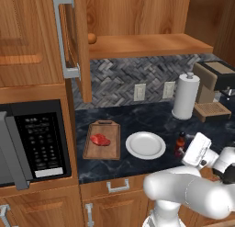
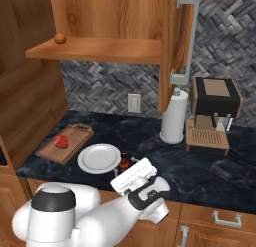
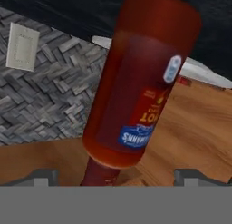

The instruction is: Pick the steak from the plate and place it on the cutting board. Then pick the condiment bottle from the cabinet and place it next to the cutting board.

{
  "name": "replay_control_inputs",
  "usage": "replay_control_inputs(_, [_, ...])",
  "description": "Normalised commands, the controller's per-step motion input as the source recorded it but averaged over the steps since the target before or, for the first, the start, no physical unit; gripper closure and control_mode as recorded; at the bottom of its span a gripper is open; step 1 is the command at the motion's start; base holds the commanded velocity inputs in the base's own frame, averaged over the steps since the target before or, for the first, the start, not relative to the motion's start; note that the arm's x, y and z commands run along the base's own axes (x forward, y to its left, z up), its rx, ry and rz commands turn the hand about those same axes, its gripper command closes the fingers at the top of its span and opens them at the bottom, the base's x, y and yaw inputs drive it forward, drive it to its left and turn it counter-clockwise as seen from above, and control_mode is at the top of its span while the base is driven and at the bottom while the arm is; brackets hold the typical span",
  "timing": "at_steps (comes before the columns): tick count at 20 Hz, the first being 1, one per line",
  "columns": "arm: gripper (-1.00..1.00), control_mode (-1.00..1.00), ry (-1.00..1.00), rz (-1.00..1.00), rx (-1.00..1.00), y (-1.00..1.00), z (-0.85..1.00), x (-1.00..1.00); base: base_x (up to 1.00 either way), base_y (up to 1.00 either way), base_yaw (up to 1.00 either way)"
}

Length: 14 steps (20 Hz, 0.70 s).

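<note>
The red steak [image 1: 100, 139] [image 2: 60, 141] lies on the wooden cutting board [image 1: 112, 150] [image 2: 75, 136]. To its right sits the white plate [image 1: 145, 145] [image 2: 98, 158], bare. The condiment bottle [image 1: 180, 142] [image 2: 124, 162] [image 3: 136, 82] stands upright on the dark counter just right of the plate. My gripper [image 1: 184, 152] [image 2: 126, 172] [image 3: 118, 175] is right at the bottle, open, with its fingertips [image 3: 45, 175] wide apart on either side of the bottle's neck. The cabinet [image 1: 147, 44] [image 2: 95, 48] hangs above with its door [image 1: 73, 42] [image 2: 175, 46] swung open.
A white paper-towel roll [image 1: 186, 96] [image 2: 174, 118] and a coffee machine [image 1: 213, 90] [image 2: 212, 116] stand at the back right. A black microwave [image 1: 36, 143] is at the left. A small round brown thing [image 1: 92, 38] [image 2: 60, 38] rests on the cabinet shelf.
</note>
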Motion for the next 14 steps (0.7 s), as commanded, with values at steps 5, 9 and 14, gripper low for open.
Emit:
replay_control_inputs(5, [-1.0,-1.0,0.0,0.0,0.0,0.0,0.42,-0.17,0.0,0.0,0.0])
replay_control_inputs(9, [-1.0,-1.0,-0.02,0.0,0.0,0.0,0.37,-0.42,0.0,0.0,0.0])
replay_control_inputs(14, [-1.0,-1.0,-0.05,0.0,0.0,0.0,0.37,-0.53,0.0,0.0,0.0])
